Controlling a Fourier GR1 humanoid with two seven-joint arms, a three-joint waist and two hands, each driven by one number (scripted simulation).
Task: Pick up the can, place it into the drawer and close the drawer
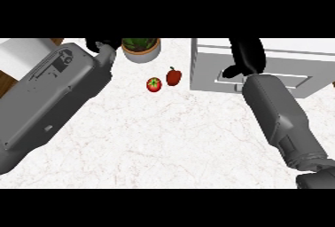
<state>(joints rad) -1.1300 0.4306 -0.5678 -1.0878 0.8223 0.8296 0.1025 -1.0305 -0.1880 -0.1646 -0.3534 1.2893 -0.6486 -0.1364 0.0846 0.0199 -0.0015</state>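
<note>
Nearest, we note the white marbled bench [163, 142], smooth and veined. Farther on lie a round red tomato [153, 84] and a red pepper [173, 76]. Our right hand [245, 60] rests over the white box-shaped drawer [294, 60]; its closure we cannot tell. We cannot see the can. Our left hand [104, 45] appears beside a potted plant [141, 48], fingers hidden.
</note>
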